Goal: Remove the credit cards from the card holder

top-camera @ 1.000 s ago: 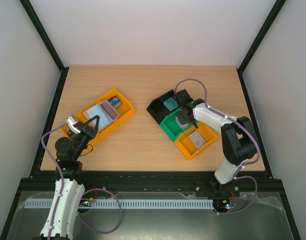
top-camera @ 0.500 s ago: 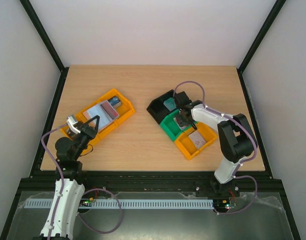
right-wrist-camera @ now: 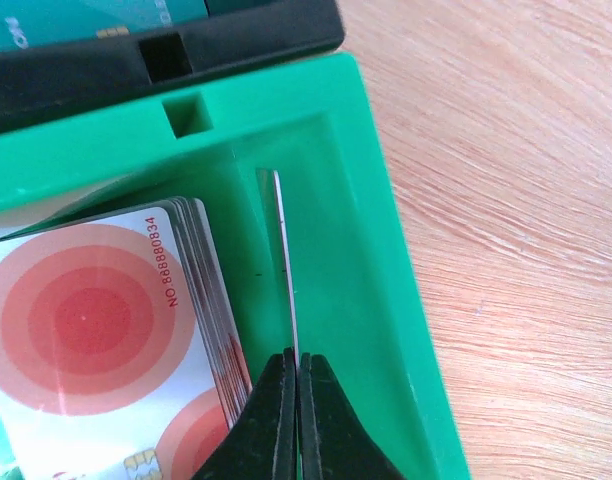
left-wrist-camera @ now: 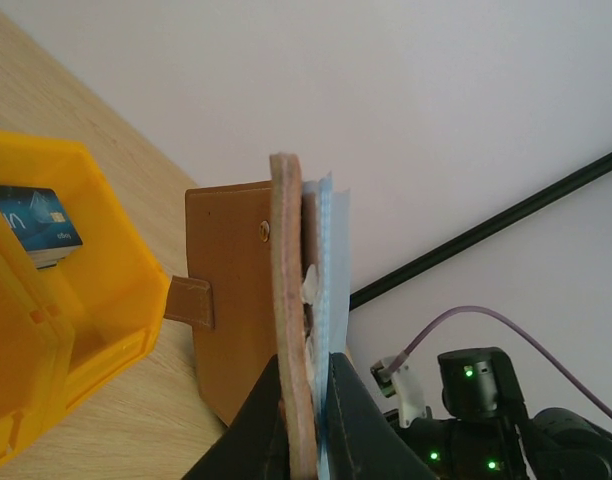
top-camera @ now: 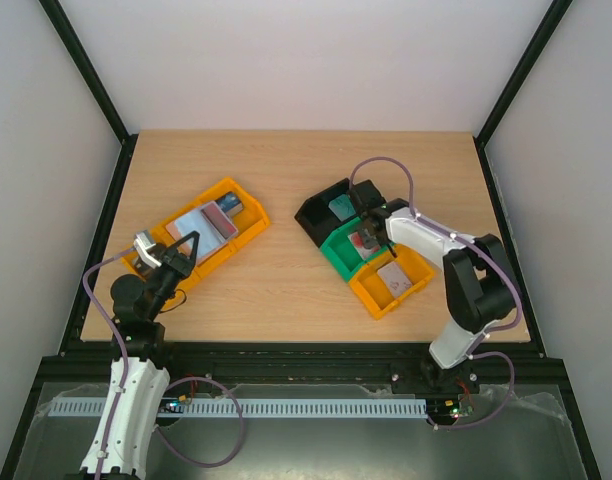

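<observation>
The left pincer [left-wrist-camera: 308,425] is clamped on the card holder's [left-wrist-camera: 236,290] edge, holding it flat at the left orange bin [top-camera: 248,233], at the table's 9 o'clock. The right pincer [right-wrist-camera: 296,370] is pinched on one thin card [right-wrist-camera: 284,240] standing edgewise in the green bin [right-wrist-camera: 376,280], at 3 o'clock of the red-ringed stack of cards [right-wrist-camera: 86,320].

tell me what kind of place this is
Probably a robot lab test cell, not a home or shop: a wooden table walled in by plain white panels and a black frame, two robot arms bolted at its near edge, and small plastic bins holding sorted cards.
</observation>
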